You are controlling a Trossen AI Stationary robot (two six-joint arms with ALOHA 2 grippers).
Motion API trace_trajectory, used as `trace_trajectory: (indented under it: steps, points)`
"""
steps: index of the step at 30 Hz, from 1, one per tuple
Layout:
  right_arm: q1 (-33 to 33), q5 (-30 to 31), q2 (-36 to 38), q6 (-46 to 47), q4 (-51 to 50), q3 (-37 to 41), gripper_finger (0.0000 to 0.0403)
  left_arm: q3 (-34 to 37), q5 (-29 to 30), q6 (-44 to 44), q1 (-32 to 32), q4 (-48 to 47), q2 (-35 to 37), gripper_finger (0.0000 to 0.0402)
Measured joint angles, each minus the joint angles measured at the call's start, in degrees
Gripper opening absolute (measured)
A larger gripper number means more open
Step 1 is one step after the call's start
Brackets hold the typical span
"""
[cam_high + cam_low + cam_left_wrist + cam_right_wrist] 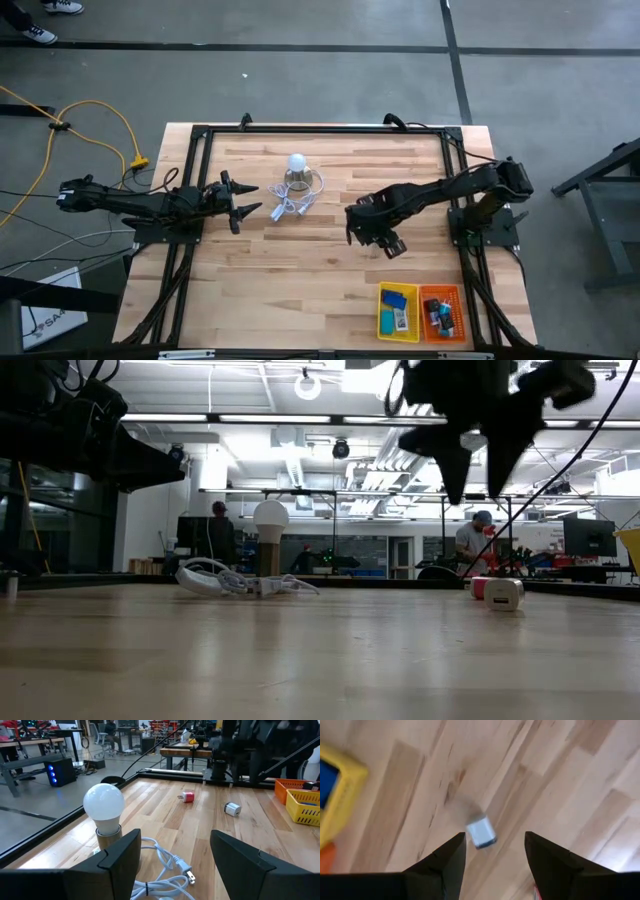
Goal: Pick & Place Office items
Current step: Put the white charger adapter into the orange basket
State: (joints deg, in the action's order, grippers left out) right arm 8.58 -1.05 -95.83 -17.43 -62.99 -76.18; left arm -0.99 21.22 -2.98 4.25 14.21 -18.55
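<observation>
A small white cube [481, 833] lies on the wooden table, with a pink piece [480, 587] close beside it; both also show in the left wrist view, white cube [232, 809] and pink piece [187, 797]. My right gripper [494, 836] hangs open above the white cube, fingers pointing down, well clear of the table [478, 490]. In the high view it is right of the middle [368, 235]. My left gripper [243, 200] waits open and level at the left, facing the bulb. More office items lie in the yellow tray [398, 312] and the orange tray [443, 312].
A white ball-topped bulb [296, 165] stands at the table's far middle, its looped white cord [295, 205] lying in front of my left gripper. The two mesh trays sit at the near right corner. A black frame runs around the table edges. People show in the room behind [478, 540].
</observation>
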Motion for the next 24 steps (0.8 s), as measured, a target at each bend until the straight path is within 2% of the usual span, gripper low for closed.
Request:
trace_trajectory:
  steps: [7,16,24]
  points:
    - [-2.22,-3.7,-0.04,-2.96,3.91,6.01,0.019,0.0,-0.01,0.0,0.0,0.01,0.02,0.023]
    - [-3.17,-3.65,-0.04,-7.79,9.91,10.95,0.019,0.0,0.01,0.0,-0.01,-0.01,0.0,0.023]
    - [-3.06,-3.84,-0.04,-8.16,14.17,15.3,0.019,0.0,0.01,0.0,-0.01,-0.01,0.0,0.023]
